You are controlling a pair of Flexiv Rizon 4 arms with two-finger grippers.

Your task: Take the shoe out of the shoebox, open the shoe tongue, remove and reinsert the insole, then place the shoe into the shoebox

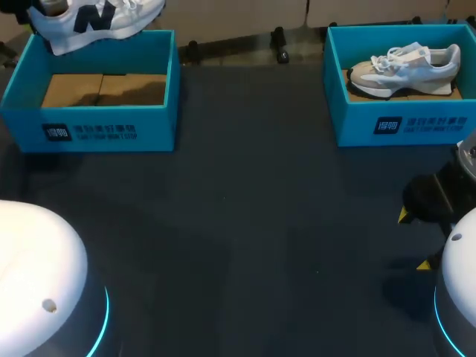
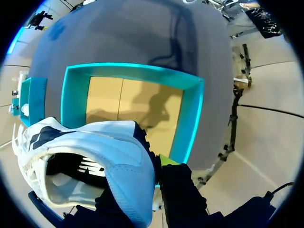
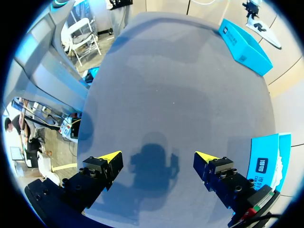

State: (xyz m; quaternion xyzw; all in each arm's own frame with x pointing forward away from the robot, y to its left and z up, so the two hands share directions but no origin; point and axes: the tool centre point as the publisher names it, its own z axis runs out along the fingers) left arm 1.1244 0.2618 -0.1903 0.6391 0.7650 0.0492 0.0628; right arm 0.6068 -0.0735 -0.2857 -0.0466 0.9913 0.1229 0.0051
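Observation:
A white shoe (image 1: 97,18) with a dark logo hangs above the back of the left teal shoebox (image 1: 89,126). My left gripper (image 2: 153,167) is shut on the heel wall of this white shoe (image 2: 95,156), with one yellow tip outside it. Below it the left shoebox (image 2: 190,118) shows only its bare cardboard floor. A second pale shoe (image 1: 405,65) lies in the right shoebox (image 1: 401,123). My right gripper (image 3: 158,156) stands open over the bare tabletop, holding nothing; it also shows as the right gripper (image 1: 414,239) at the table's right edge.
The dark tabletop (image 1: 245,223) stretches between the two boxes and toward the front. The right shoebox (image 3: 266,164) lies just beside my right gripper's outer finger. The left shoebox (image 3: 244,45) stands far ahead of it.

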